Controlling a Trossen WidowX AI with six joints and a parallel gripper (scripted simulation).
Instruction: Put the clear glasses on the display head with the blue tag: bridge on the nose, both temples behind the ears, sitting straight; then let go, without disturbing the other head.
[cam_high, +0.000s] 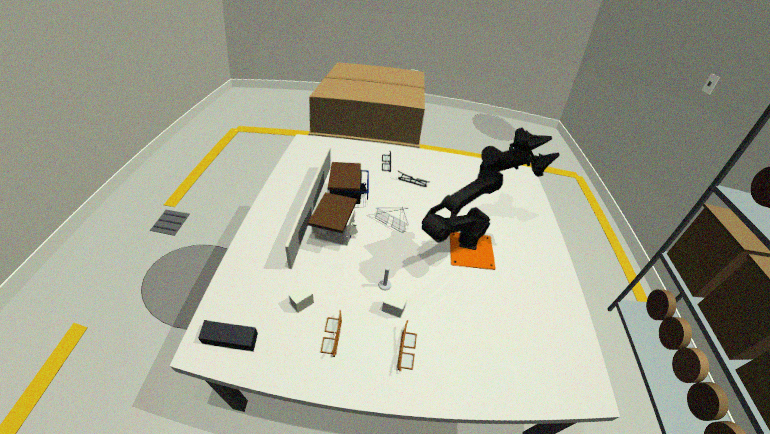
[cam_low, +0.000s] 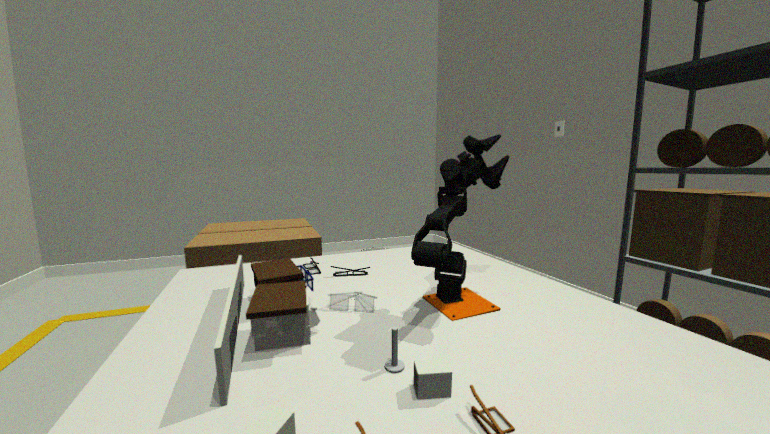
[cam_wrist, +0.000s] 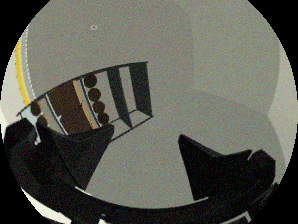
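The clear glasses (cam_high: 390, 221) (cam_low: 340, 301) lie on the white table between the heads and the arm, as a faint thin outline. Two blocky display heads with brown tops stand side by side: the farther head (cam_high: 345, 176) (cam_low: 276, 271) has a blue frame (cam_high: 367, 184) (cam_low: 308, 278) at its face side; the nearer head (cam_high: 333, 211) (cam_low: 277, 298) has a grey body. I cannot make out a blue tag on either head. My gripper (cam_high: 554, 147) (cam_low: 504, 146) (cam_wrist: 147, 133) is open and empty, raised high and pointing away from the heads and glasses.
An upright panel (cam_high: 308, 210) (cam_low: 232, 328) stands behind the heads. Black glasses (cam_high: 413, 178) (cam_low: 350, 271) lie farther back. A grey post (cam_high: 385, 280) (cam_low: 394, 350), grey blocks (cam_high: 393, 307) (cam_low: 434, 383), brown glasses and a black box (cam_high: 227, 335) are towards the front.
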